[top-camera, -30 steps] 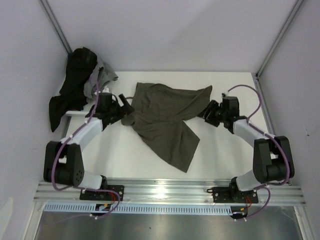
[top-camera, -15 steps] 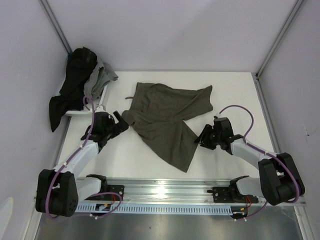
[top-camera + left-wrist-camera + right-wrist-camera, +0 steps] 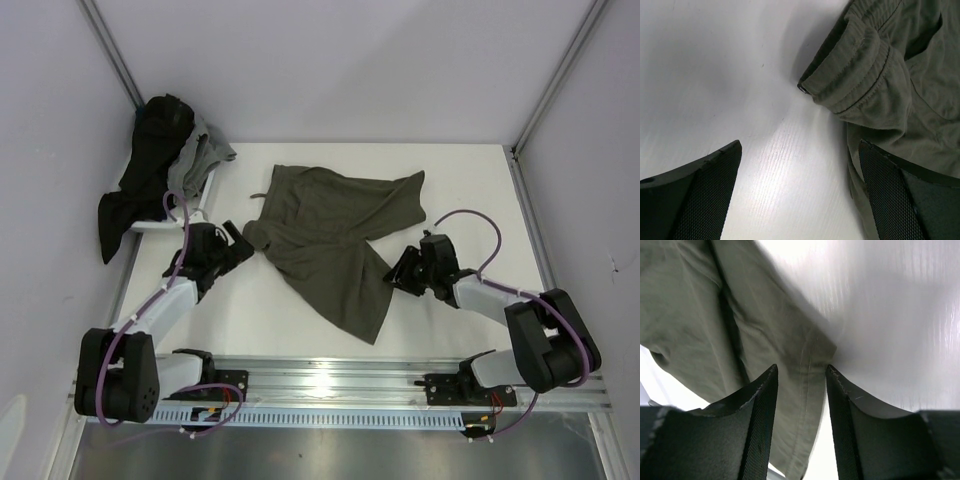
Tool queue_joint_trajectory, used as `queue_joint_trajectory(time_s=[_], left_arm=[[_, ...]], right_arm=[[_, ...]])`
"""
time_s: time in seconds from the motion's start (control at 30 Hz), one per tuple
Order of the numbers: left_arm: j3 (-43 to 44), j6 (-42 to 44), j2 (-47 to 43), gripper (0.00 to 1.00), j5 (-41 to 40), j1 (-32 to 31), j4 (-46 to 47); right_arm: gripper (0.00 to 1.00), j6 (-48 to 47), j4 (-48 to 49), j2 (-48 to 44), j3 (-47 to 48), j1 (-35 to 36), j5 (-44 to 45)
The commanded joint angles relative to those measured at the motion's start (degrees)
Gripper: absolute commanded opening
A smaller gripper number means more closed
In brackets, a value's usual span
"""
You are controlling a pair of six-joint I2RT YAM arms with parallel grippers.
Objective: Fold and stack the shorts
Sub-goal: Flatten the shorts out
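Plainly, the shorts point(image 3: 335, 235) lie opened out near the middle of the bench point(image 3: 470, 190), waistband toward the left arm and one leg trailing toward the near edge, which puts a graspable corner in front of each arm; the left claw point(image 3: 240, 245) sits low just beside the waistband end, its jaws spread wide and holding nothing; in its wrist view the waistband corner point(image 3: 850, 80) bunches ahead of the fingers, with cloth running along the right-hand pad point(image 3: 890, 195), so it looks placed to take that end; the right claw point(image 3: 395, 272) has its jaws narrower but parted, lined up on the hem corner point(image 3: 810, 355) of the near leg; the cloth shows in the gap and does not look pinched, so I judge the claw still closing and nothing is gripped yet; taking two opposite ends at once would let the arms lift one half over the other for a fold; no fold is made so far, to judge by the flat spread; a heap of dark garments point(image 3: 155, 160) sits at the far left corner, well apart from the shorts, perhaps where the stack belongs
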Motion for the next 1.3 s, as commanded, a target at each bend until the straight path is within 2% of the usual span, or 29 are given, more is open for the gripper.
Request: queue_joint_trajectory(time_s=[0.0, 0.17, 0.2, 0.23, 0.27, 0.37, 0.57, 0.83, 1.07, 1.2, 1.27], left_arm=[[1.6, -1.6, 0.7, 0.99, -1.7, 0.6, 2.2], [2.3, -1.7, 1.8, 0.99, -2.3, 1.1, 3.1], [2.1, -1.7, 2.5, 0.99, -2.1, 1.6, 4.1], [1.8, -1.7, 2.6, 0.99, -1.8, 1.8, 4.4], [1.9, -1.7, 2.9, 0.99, -1.5, 2.3, 4.7], [1.8, -1.6, 3.6, 0.99, -0.6, 2.8, 5.2], [2.1, -2.9, 6.0, 0.99, 1.5, 3.5, 9.6], [0.6, 2.1, 8.9, 0.99, 13.6, 3.8, 25.1], [-0.1, 1.8, 16.0, 0.98, 20.7, 3.8, 31.4], [-4.8, 0.0, 17.1, 0.93, 23.6, 3.8, 37.8], [-5.4, -0.3, 17.4, 0.86, 24.4, 3.8, 38.8]], right_arm=[[0.46, 0.3, 1.8, 1.8, 0.3, 0.2, 4.4], [0.42, 0.3, 2.8, 3.0, 0.4, 0.2, 6.0], [0.29, 0.3, 2.8, 3.3, 0.4, 0.2, 6.2], [0.24, 0.3, 2.8, 3.2, 0.4, 0.1, 6.3], [0.13, 0.3, 2.7, 2.9, 0.3, 0.2, 6.4], [0.0, -0.1, 1.2, 1.4, 0.4, 0.1, 7.3], [0.0, -1.1, -3.7, -2.9, 0.8, -0.4, 8.6], [0.0, -4.7, -6.0, -2.2, 2.7, -3.5, 6.1], [0.0, -7.6, -7.7, -0.2, 5.9, -7.4, 3.8], [0.0, -8.4, -8.0, 1.1, 7.3, -8.5, 2.9], [0.0, -8.7, -8.0, 2.0, 7.9, -8.7, 2.7]])
